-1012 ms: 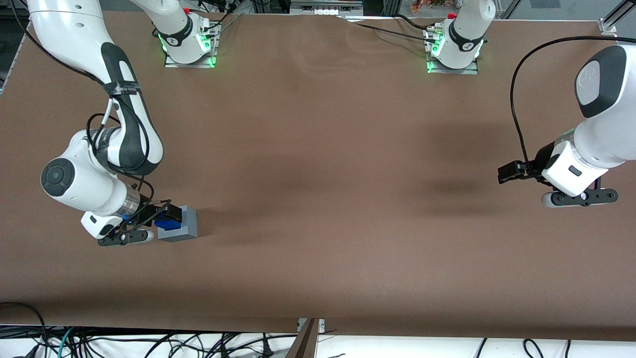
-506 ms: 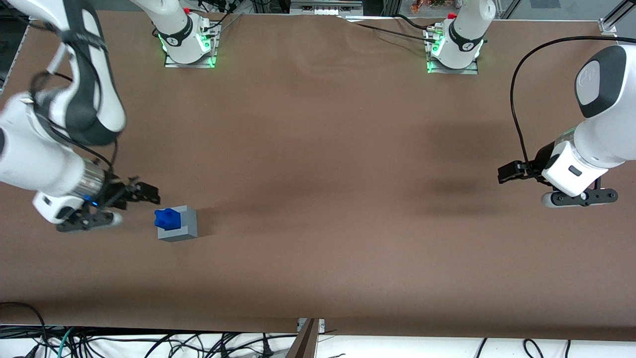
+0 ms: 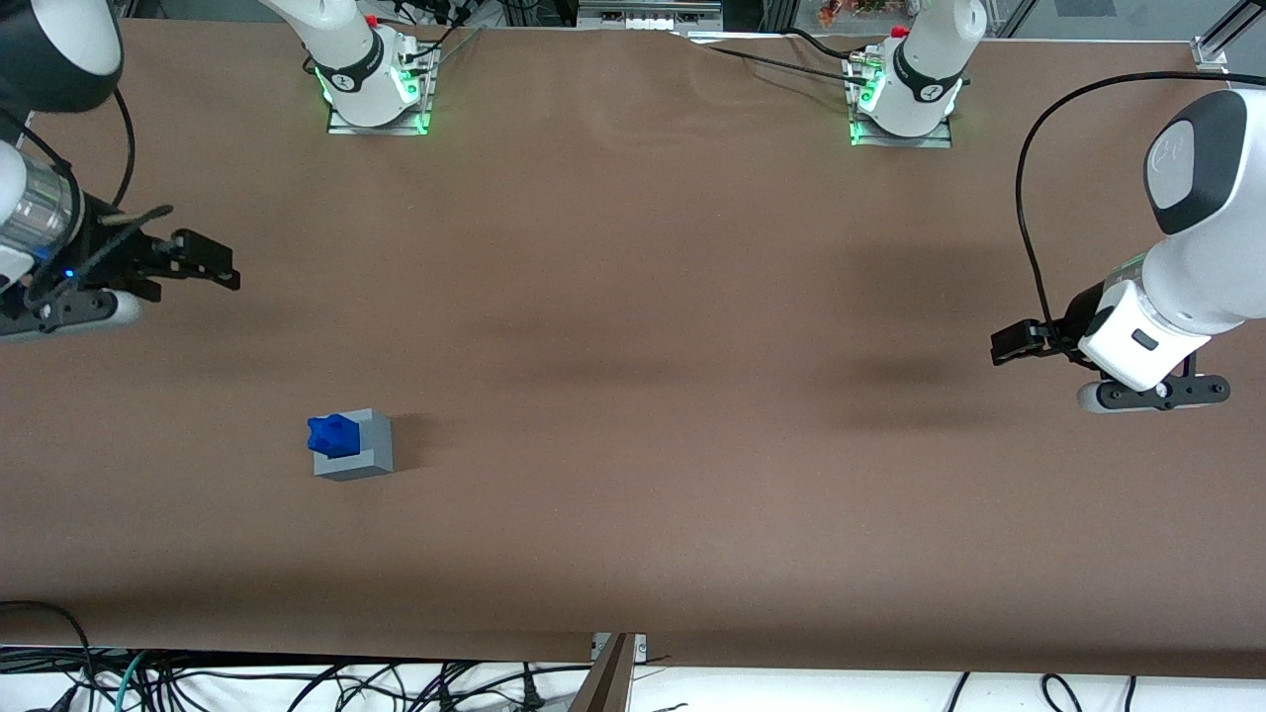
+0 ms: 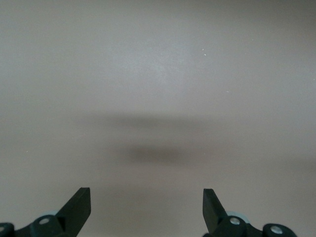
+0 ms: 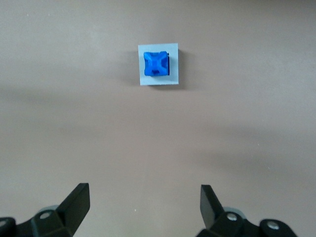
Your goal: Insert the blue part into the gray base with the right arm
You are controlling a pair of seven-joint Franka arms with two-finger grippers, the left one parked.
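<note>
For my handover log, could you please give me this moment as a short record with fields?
blue part: seated in the top recess of the gray base, knobbly top standing proud
gray base: on the brown table cover, toward the working arm's end
tool: open, holding nothing, clear of both parts and nearer to the front camera
insertion: looks done

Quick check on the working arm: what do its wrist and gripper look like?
The right arm ends in a shiny silver wrist cuff with a small blue light. Its gripper is black, two-fingered and open, up off the table away from the blocks, with thin black wires looping around it.
</note>
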